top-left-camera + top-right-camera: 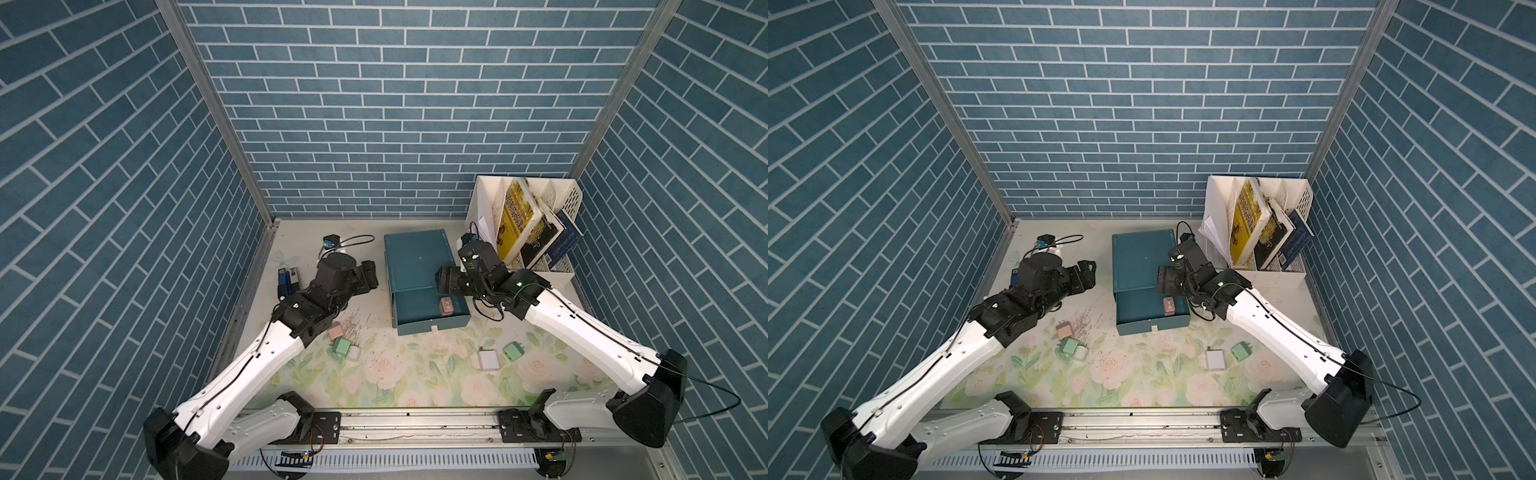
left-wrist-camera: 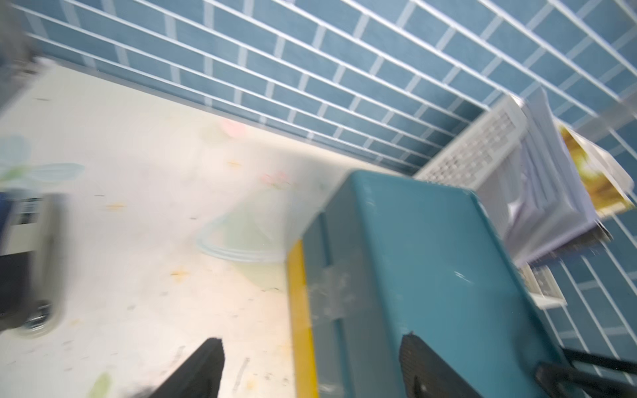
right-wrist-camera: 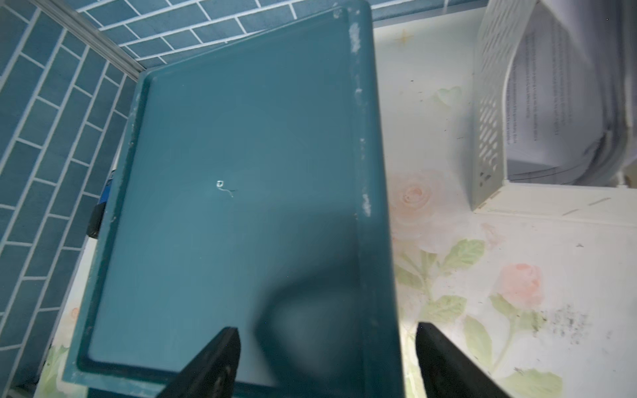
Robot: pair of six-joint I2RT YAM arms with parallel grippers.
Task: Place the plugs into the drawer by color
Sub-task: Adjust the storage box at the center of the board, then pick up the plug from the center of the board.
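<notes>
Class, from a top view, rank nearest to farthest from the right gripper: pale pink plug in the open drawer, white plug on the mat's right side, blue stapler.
1. Small pale pink cube-shaped plug, inside the open dark teal plastic drawer, right by the right gripper.
2. White cube-shaped plug, on the floral mat, robot's right side.
3. Long blue stapler, far left side.

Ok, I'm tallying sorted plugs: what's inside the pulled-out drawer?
One pale pink plug lies in the open drawer, toward the right arm's side; the visible floor is otherwise bare. Its rear, under the cabinet top and the right hand, is hidden.
</notes>
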